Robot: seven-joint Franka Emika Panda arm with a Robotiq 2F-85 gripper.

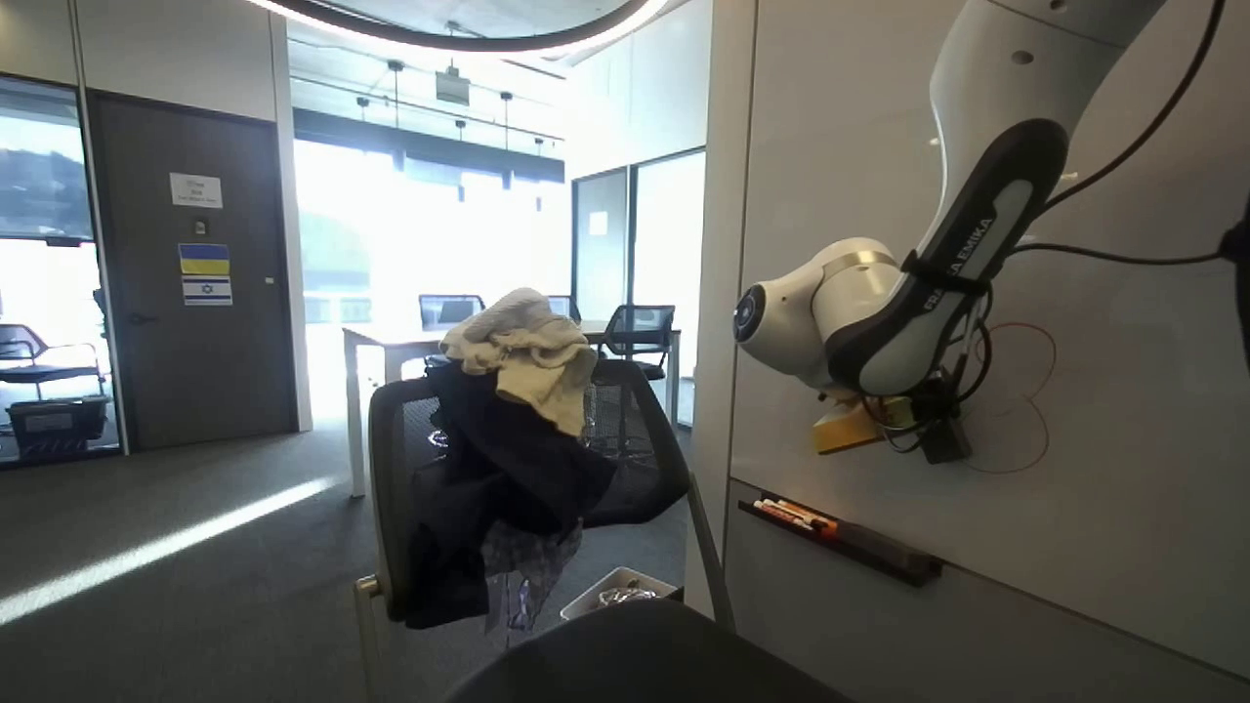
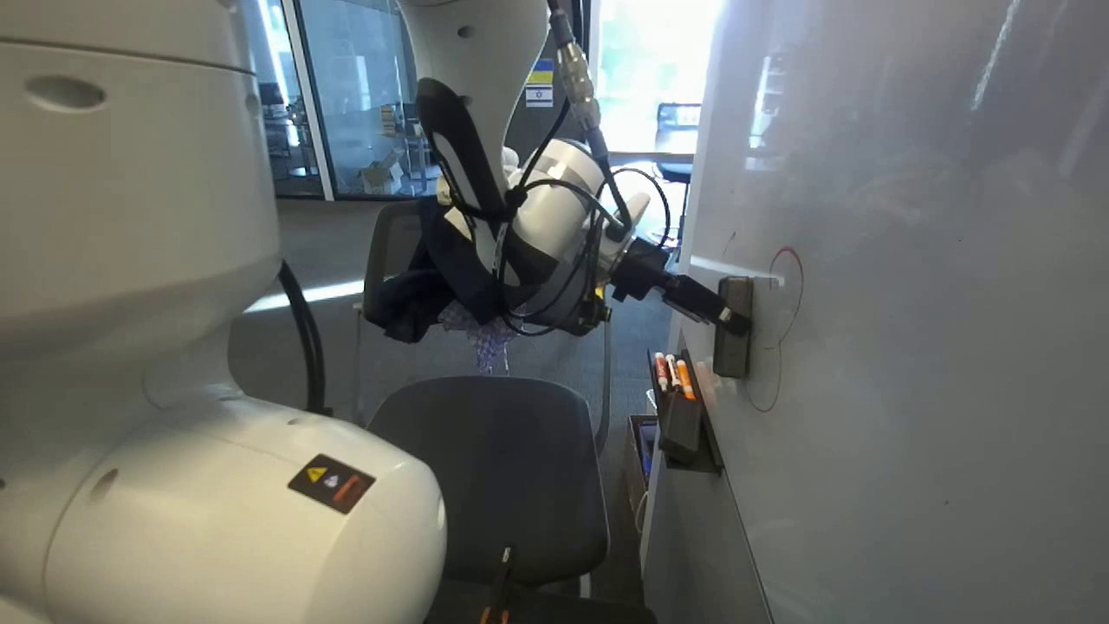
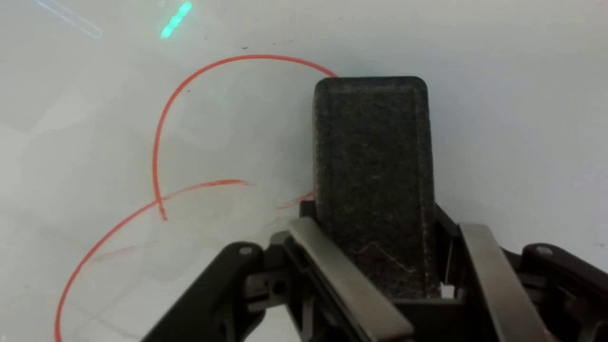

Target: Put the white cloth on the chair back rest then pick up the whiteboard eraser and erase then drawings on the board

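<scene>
Before glossy white board [image 2: 910,433], white-and-black arm [image 1: 986,215] bent downward, black tool [image 3: 374,213] pointing boardward, clamped on dark-grey rectangular eraser [image 3: 373,152] overlapping red marker loop [image 3: 155,161]; cream cloth [image 1: 532,342] atop dark mesh chair back [image 1: 388,488].

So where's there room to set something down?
The chair seat, bordered behind by the back rest, looks bare where visible. Crowded: the back rest, draped with dark garment and white cloth; the ledge, holding markers and a dark block.
</scene>
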